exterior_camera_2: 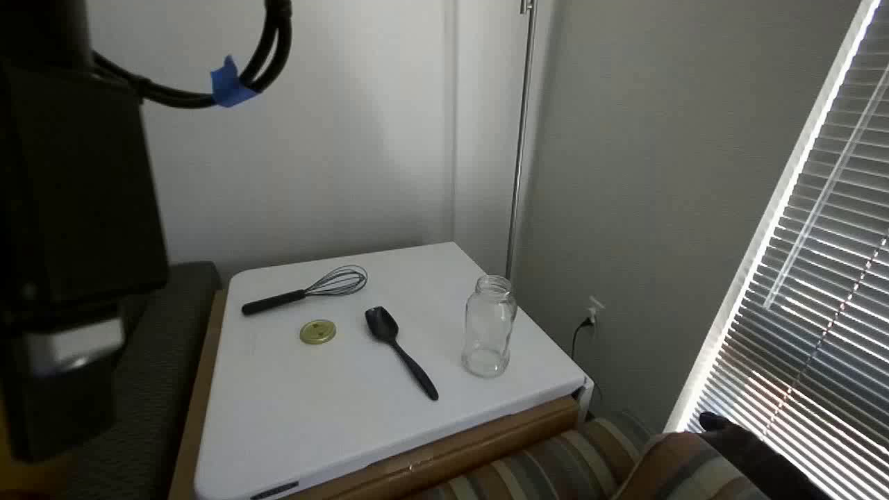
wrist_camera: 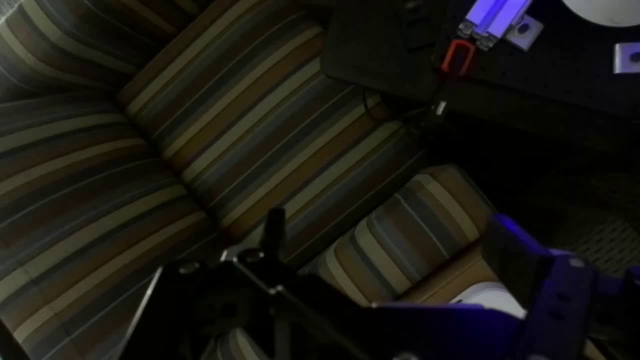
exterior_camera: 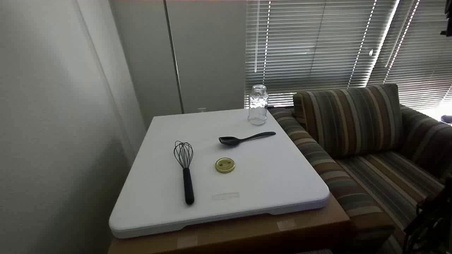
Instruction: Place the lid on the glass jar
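The lid [exterior_camera: 225, 165] is a flat gold disc lying on the white board, and it also shows in an exterior view [exterior_camera_2: 318, 332]. The glass jar [exterior_camera: 258, 106] is clear, upright and uncapped near a far corner of the board, and it also shows in an exterior view [exterior_camera_2: 489, 328]. My gripper [wrist_camera: 389, 242] is open, with its fingers wide apart and nothing between them. It is over the striped sofa beside the board, away from lid and jar. A dark part of my arm [exterior_camera_2: 80, 187] shows large at the edge of an exterior view.
The white board [exterior_camera: 152, 197] rests on a brown box [exterior_camera: 254, 233]. A black spoon [exterior_camera: 231, 141] lies between lid and jar. A whisk [exterior_camera: 187, 176] lies beside the lid. The striped sofa [exterior_camera: 349, 120] adjoins the board, and a wall [exterior_camera: 63, 123] stands on the opposite side.
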Controlling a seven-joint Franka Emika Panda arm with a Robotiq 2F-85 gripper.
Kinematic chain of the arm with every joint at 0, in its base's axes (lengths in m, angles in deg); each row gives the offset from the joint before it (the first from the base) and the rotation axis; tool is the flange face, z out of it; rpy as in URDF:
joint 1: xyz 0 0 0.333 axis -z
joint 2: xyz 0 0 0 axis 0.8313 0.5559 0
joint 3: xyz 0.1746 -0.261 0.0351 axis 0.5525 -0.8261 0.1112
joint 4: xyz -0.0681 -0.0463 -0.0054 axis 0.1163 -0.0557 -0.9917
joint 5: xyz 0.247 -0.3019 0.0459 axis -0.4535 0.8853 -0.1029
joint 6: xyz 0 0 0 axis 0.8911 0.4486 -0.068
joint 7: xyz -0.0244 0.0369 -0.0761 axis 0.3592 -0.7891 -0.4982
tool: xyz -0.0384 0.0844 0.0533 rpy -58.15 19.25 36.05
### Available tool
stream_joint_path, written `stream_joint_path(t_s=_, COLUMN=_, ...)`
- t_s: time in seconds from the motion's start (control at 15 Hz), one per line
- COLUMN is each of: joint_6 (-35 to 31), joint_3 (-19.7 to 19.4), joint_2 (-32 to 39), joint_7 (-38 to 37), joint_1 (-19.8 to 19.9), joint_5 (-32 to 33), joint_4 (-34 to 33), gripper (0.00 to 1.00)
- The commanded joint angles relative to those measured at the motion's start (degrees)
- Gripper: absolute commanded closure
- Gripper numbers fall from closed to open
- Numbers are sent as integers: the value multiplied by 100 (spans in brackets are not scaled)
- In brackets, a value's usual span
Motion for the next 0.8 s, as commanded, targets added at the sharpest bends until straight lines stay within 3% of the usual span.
stream_joint_path(t_s=0.0, joint_6=21, joint_3=-16, joint_2=-2, joint_7=-5, joint_1=-22, joint_5=3, joint_4=-12, gripper=0)
stream_joint_path(t_s=0.27, joint_6=-67, joint_3=-44, joint_2=111, joint_7=139, joint_1=-110, joint_5=-99, joint_4=-21, gripper=0)
stream_joint_path(t_s=0.73, joint_6=-161, joint_3=-22, joint_2=971, joint_7=281, joint_1=-348, joint_5=-193, joint_4=-538, gripper=0)
